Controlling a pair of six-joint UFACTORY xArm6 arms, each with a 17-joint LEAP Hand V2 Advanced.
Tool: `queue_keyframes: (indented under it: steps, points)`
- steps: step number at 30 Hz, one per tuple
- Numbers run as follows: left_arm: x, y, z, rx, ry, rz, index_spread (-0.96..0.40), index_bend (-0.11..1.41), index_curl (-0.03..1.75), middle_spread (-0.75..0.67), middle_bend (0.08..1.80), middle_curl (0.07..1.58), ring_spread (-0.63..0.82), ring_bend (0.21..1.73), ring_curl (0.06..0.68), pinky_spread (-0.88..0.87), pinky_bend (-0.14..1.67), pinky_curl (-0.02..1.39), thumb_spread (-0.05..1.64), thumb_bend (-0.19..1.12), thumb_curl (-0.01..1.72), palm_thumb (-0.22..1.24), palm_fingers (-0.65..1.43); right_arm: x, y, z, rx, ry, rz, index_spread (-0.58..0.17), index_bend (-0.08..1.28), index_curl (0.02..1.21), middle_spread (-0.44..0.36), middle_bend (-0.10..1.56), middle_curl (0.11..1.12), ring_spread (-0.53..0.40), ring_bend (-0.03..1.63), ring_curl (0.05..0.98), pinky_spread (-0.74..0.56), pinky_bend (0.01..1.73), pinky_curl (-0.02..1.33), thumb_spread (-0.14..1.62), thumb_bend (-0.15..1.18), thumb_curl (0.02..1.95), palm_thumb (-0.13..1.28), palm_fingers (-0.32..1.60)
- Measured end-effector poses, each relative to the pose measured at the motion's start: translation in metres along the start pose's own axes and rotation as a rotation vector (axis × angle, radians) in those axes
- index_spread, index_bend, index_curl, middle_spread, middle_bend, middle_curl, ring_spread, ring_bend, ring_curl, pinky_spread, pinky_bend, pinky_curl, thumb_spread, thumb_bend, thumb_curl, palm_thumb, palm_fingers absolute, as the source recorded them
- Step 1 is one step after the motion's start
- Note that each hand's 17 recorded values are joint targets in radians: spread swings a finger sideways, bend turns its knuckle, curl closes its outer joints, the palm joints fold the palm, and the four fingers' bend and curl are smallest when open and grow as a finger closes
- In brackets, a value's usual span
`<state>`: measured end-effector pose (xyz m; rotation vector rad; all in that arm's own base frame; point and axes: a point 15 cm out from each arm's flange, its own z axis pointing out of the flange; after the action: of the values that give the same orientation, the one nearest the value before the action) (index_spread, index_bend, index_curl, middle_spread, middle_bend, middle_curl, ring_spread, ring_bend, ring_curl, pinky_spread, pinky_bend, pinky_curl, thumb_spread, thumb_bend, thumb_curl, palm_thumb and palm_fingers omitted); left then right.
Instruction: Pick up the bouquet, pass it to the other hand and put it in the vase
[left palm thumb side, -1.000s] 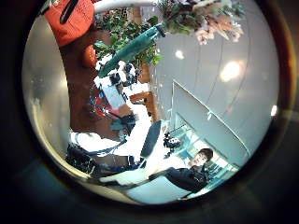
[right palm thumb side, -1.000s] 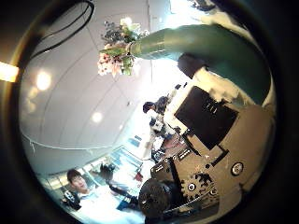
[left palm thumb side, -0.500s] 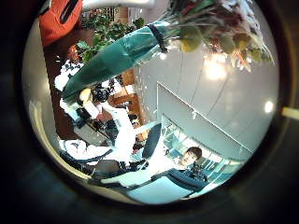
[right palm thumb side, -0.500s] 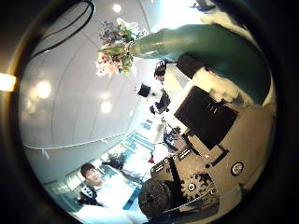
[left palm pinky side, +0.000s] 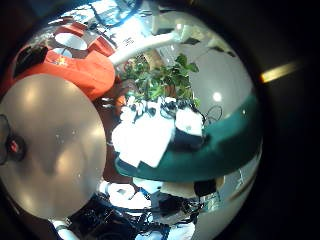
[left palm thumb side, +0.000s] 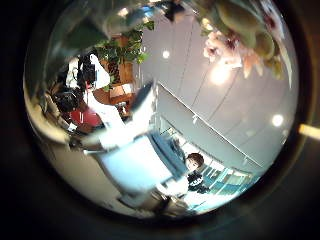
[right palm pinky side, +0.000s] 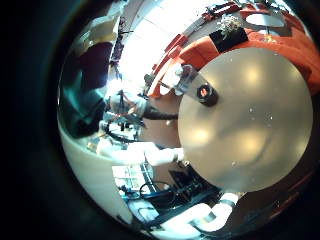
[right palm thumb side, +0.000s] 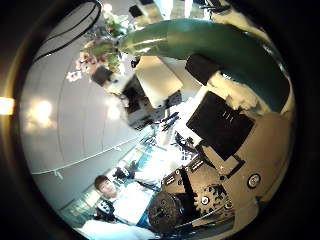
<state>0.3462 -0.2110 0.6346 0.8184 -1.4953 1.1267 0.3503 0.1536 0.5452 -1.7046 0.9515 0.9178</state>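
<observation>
- Right hand (right palm thumb side: 235, 130): its fingers are curled against the wrapped stem of the bouquet (right palm thumb side: 190, 40) and clamp it. The wrap runs right across this palm, so it sits very close.
- Bouquet: held up in the air, clear of the table, with the flower heads (right palm thumb side: 100, 45) at the far end of the wrap, seen against the ceiling.
- Left hand (right palm thumb side: 150, 92): just beside the wrap, near the flower end. In its own little finger side view the wrap (left palm pinky side: 215, 155) fills much of the picture, so the palm is close to it. I cannot tell whether its fingers are apart or closed on the wrap.
- Left thumb side view: the flower heads (left palm thumb side: 240, 35) lie at the edge, with part of that hand's fingers (left palm thumb side: 130, 150) reaching in.
- Surface: a round table (right palm pinky side: 250, 120) with a smooth, pale, glossy top lies beyond both hands. A small dark object (right palm pinky side: 205, 92) stands near its rim; too small to identify.
- Room: a leafy plant (left palm pinky side: 160, 80) stands beyond the table. The ceiling (left palm thumb side: 200, 90) carries several round lights, and a glazed wall (left palm thumb side: 220, 175) lies farthest off.
</observation>
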Motion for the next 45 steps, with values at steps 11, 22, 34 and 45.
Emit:
queue_keyframes:
  steps: [11, 22, 34, 45]
  points:
    - [0.002, -0.004, 0.001, 0.004, 0.031, 0.0, -0.47, 0.61, 0.74, -0.43, 1.01, 0.82, -0.42, 1.33, 0.497, -0.49, 1.16, 0.63, 0.97, 0.18, 0.57, 0.97, 1.21, 0.025, -0.011, -0.01, 0.054, 0.007, 0.055, -0.229, 1.16, 0.95, -0.142, 1.35, 0.85, -0.196, 1.46, 0.718, -0.21, 1.17, 1.07, 0.88, -0.06, 1.36, 0.91, 1.08]
    - [0.02, -0.01, -0.029, 0.105, -0.016, 0.076, -0.64, 0.72, 1.0, -0.49, 1.13, 0.91, -0.41, 1.47, 0.548, -0.54, 1.27, 0.73, 1.04, 0.18, 0.7, 1.02, 1.07, 0.052, -0.012, -0.036, 0.102, 0.017, 0.115, -0.363, 0.49, 0.76, -0.203, 0.99, 0.71, -0.265, 1.25, 0.591, -0.43, 1.11, 0.85, 0.93, -0.05, 0.89, 0.74, 0.46]
    - [0.059, -0.009, -0.088, 0.27, -0.175, 0.199, -0.72, 0.66, 1.16, -0.51, 1.13, 0.95, -0.4, 1.49, 0.546, -0.55, 1.26, 0.78, 1.07, 0.16, 0.79, 1.03, 1.05, 0.075, 0.008, -0.043, 0.046, 0.038, 0.181, -0.324, 0.2, 0.5, -0.031, 0.51, 0.47, -0.074, 0.95, 0.412, 0.11, 0.92, 0.73, 0.91, -0.04, 0.61, 0.64, 0.0]
    - [0.054, 0.002, -0.132, 0.386, -0.234, 0.216, -0.75, 0.61, 1.26, -0.51, 1.11, 0.97, -0.4, 1.49, 0.542, -0.56, 1.23, 0.81, 1.09, 0.13, 0.86, 1.03, 1.06, 0.078, 0.006, -0.046, 0.057, 0.044, 0.189, -0.302, 0.17, 0.41, 0.031, 0.41, 0.4, 0.022, 0.84, 0.333, 0.37, 0.77, 0.6, 0.91, -0.03, 0.5, 0.64, 0.07]
